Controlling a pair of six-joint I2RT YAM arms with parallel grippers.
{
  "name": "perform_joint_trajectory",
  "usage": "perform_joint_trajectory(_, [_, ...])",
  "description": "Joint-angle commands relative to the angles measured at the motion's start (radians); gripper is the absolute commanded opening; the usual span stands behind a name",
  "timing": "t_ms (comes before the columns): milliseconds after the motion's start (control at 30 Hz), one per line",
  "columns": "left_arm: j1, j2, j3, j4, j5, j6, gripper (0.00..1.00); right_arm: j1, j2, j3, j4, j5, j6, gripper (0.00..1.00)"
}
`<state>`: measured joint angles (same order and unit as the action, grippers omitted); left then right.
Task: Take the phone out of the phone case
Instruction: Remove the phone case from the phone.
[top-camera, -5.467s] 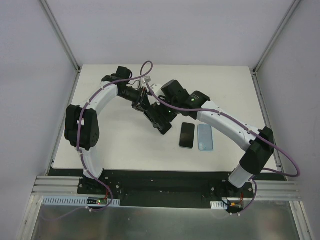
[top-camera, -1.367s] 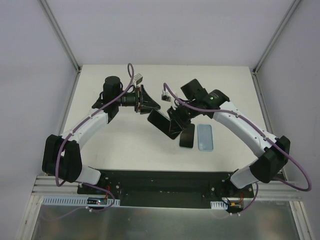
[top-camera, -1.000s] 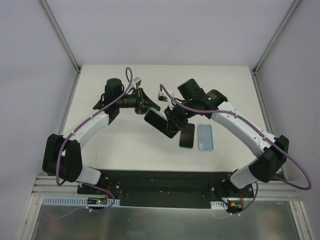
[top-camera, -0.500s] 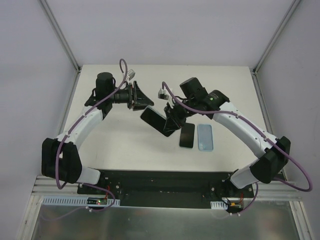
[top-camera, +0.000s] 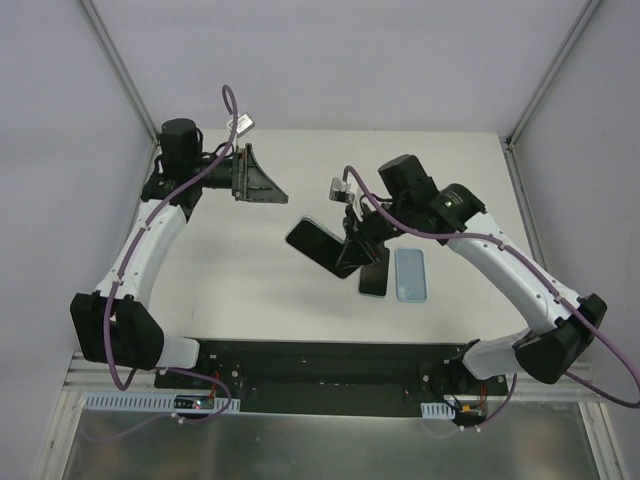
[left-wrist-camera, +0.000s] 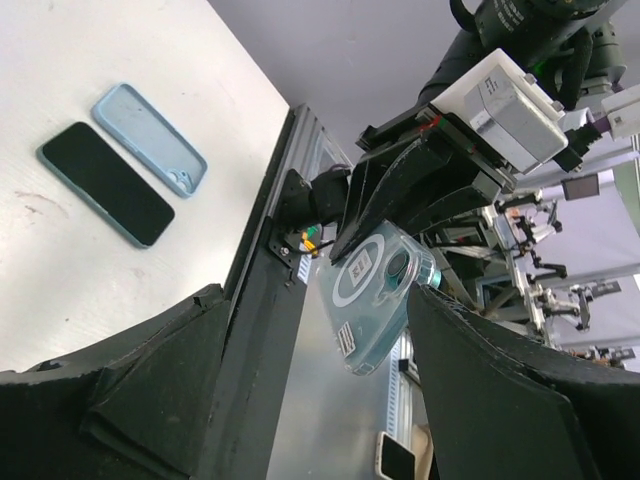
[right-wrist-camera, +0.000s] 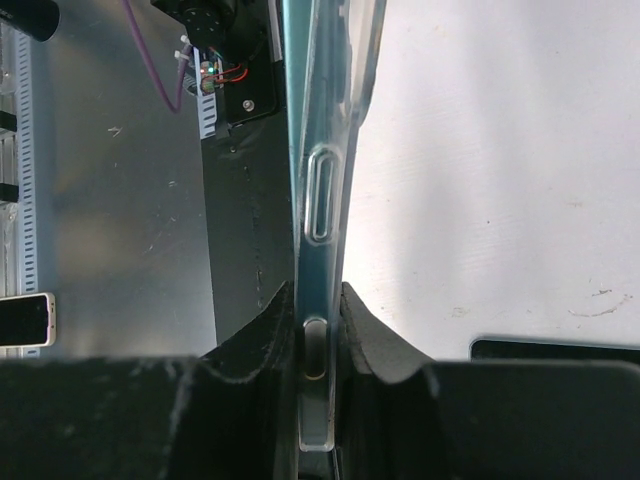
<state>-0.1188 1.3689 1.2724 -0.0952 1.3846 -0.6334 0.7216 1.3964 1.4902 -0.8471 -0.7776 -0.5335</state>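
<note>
A phone in a clear teal case (top-camera: 318, 244) hangs tilted above the table, and my right gripper (top-camera: 352, 256) is shut on its lower right end. The right wrist view shows the cased phone (right-wrist-camera: 325, 150) edge-on, pinched between both pads at my right gripper (right-wrist-camera: 318, 330). My left gripper (top-camera: 272, 190) is open and empty at the far left, well away from the phone. In the left wrist view the case's back (left-wrist-camera: 378, 295), with ring and camera, shows beyond my spread left gripper (left-wrist-camera: 320, 400).
A bare black phone (top-camera: 374, 272) and an empty light blue case (top-camera: 410, 274) lie side by side on the table under the right arm; they also appear as the black phone (left-wrist-camera: 105, 183) and blue case (left-wrist-camera: 150, 138). A white phone (right-wrist-camera: 25, 320) rests on the metal shelf below.
My left gripper has opened, let go of the cased phone and drawn back up and to the left. The right gripper keeps its hold and has shifted slightly right.
</note>
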Motion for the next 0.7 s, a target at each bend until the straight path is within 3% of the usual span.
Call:
perform_joint_trajectory(0, [-0.062, -0.017, 0.048, -0.005, 0.024, 0.025, 0.74, -0.002, -0.053, 0.013, 0.011, -0.078, -0.037, 0.00])
perform_joint_trajectory(233, [-0.186, -0.030, 0.074, -0.006, -0.022, 0.003, 0.73, -0.002, -0.001, 0.062, -0.012, -0.091, -0.039, 0.00])
perform_joint_trajectory(667, [-0.225, -0.010, 0.012, -0.005, -0.009, 0.011, 0.61, -0.039, 0.079, 0.131, 0.003, -0.120, -0.006, 0.00])
